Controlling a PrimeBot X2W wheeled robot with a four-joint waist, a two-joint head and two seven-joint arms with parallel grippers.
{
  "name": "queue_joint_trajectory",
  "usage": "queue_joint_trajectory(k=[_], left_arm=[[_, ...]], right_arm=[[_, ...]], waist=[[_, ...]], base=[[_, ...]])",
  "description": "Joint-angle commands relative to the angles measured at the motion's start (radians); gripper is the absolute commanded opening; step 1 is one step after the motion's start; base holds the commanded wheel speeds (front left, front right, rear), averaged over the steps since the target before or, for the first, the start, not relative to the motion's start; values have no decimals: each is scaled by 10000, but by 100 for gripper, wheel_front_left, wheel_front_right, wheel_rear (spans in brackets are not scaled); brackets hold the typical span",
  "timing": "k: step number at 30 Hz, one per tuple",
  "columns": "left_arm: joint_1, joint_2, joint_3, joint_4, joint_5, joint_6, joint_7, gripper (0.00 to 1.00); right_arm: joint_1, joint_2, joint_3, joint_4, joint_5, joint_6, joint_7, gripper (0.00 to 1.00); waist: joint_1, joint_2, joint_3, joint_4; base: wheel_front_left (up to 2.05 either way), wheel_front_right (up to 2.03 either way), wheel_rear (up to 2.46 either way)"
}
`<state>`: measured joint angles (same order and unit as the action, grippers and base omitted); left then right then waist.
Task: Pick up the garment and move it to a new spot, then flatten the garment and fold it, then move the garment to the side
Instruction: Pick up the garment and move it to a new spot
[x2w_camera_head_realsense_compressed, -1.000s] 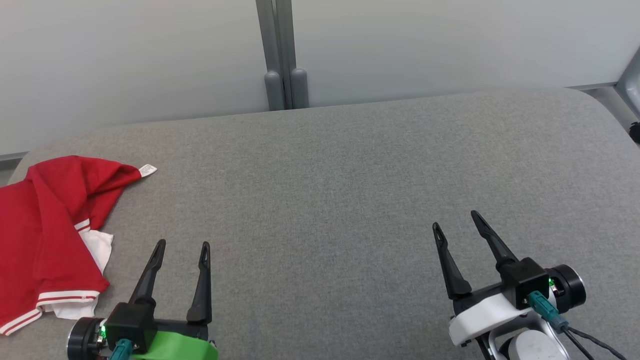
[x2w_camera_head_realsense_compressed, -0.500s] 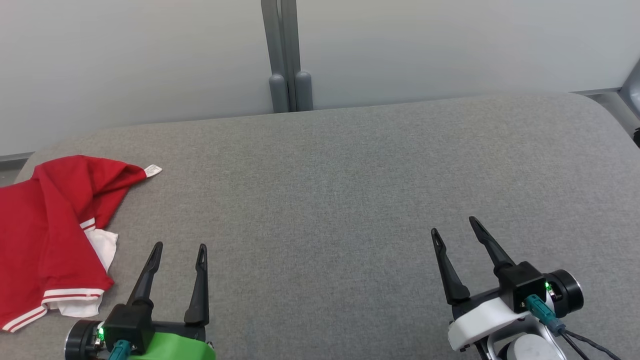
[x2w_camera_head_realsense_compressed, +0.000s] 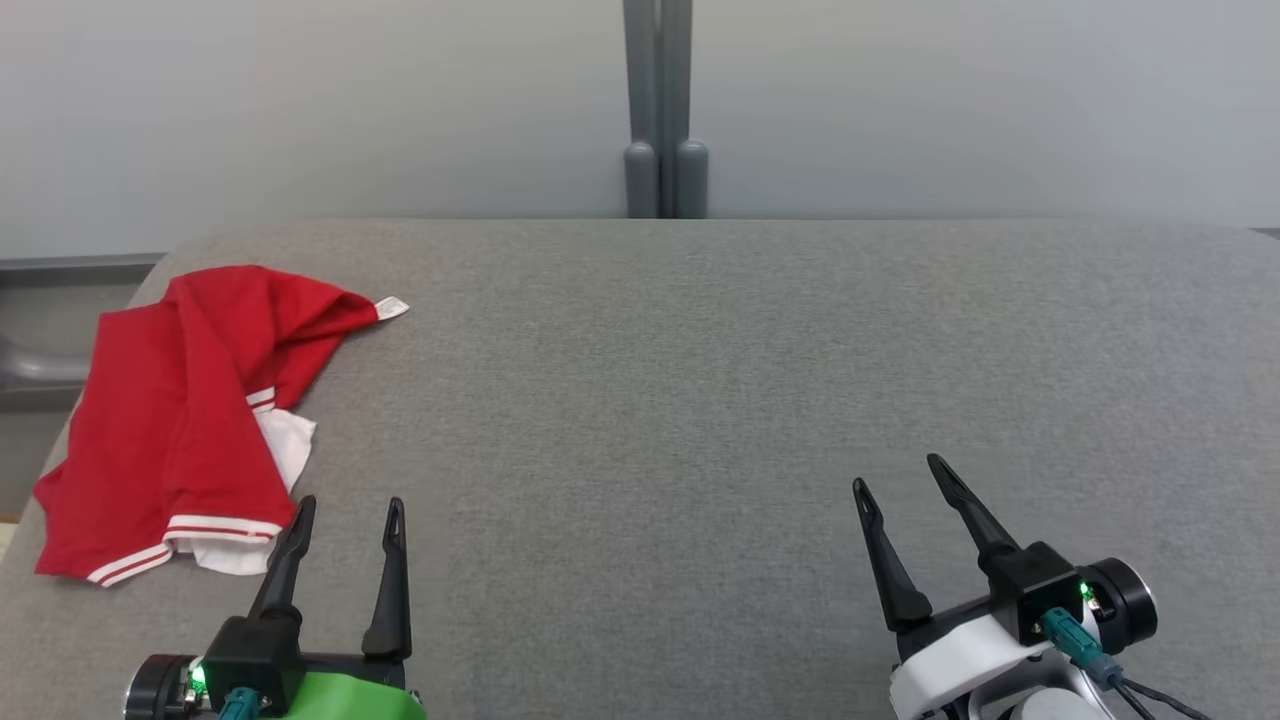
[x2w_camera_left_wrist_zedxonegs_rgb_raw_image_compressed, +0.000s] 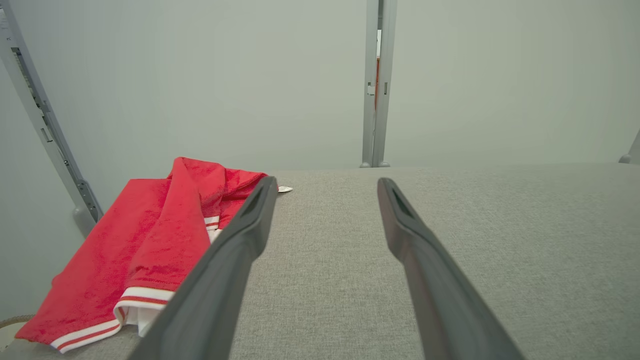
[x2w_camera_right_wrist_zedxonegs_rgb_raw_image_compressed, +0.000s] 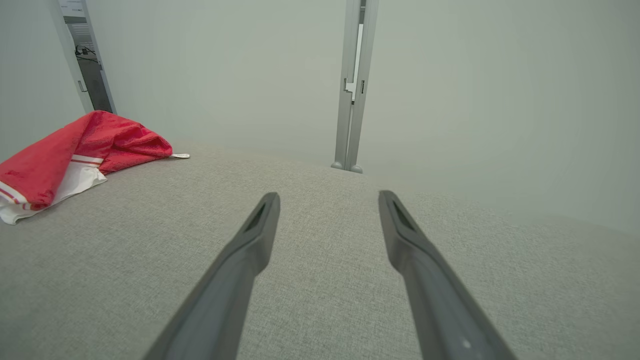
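Observation:
A red garment (x2w_camera_head_realsense_compressed: 185, 410) with white striped trim and a white inner layer lies crumpled at the far left of the grey table (x2w_camera_head_realsense_compressed: 700, 400), reaching its left edge. It also appears as the red garment (x2w_camera_left_wrist_zedxonegs_rgb_raw_image_compressed: 145, 245) in the left wrist view and the red garment (x2w_camera_right_wrist_zedxonegs_rgb_raw_image_compressed: 75, 150) in the right wrist view. My left gripper (x2w_camera_head_realsense_compressed: 350, 505) stands open at the lower left, just right of the garment's hem, holding nothing. My right gripper (x2w_camera_head_realsense_compressed: 898, 475) is open at the lower right, far from the cloth. A small white tag (x2w_camera_head_realsense_compressed: 392, 308) sticks out from the garment's far end.
A pale wall with a grey vertical post (x2w_camera_head_realsense_compressed: 660, 110) runs behind the table. A grey rail (x2w_camera_head_realsense_compressed: 40, 365) shows past the table's left edge. The padded grey surface stretches wide between and beyond both grippers.
The head camera has turned left, so the whole scene has shifted right and the garment shows in full. Both grippers stay open and sit slightly lower in view.

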<state>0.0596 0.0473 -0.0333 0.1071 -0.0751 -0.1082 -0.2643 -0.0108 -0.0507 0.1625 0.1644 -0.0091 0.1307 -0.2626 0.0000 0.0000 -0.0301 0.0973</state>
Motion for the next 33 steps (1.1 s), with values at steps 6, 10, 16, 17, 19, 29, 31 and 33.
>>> queue_joint_trajectory(k=[6,10,16,17,19,29,31,33], left_arm=[[235,56,38,23,67,87,-2,100],[328,58,111,-40,84,86,-1,100],[414,55,306,-111,-41,60,-1,100],[425,56,370,-114,-80,63,-1,100],[447,55,436,-98,-161,40,-1,100],[552,53,816,-312,-747,296,-1,100],[535,53,812,-336,-783,322,-1,100],[517,53,787,-354,-814,364,-1,100]], right_arm=[[215,-2,31,-20,68,-1,-34,100],[218,-3,72,-23,124,-1,-34,100],[266,-2,183,-32,240,-1,-34,100],[284,-4,220,-36,273,-1,-34,100],[307,-4,258,-43,282,-1,-34,100],[-121,-14,533,78,304,-1,-34,100],[-173,-11,563,99,313,-1,-34,100],[-180,-11,570,125,314,-1,-34,100]], waist=[[0,0,-64,1553],[0,0,-108,2202],[0,0,-232,3052],[0,0,-257,3193],[0,0,-298,3432],[0,0,-12,3864],[0,0,39,3905],[0,0,88,3941]], base=[[0,0,0],[0,0,0],[0,0,0],[0,0,0],[0,0,0],[0,0,0],[0,0,0],[0,0,0]])
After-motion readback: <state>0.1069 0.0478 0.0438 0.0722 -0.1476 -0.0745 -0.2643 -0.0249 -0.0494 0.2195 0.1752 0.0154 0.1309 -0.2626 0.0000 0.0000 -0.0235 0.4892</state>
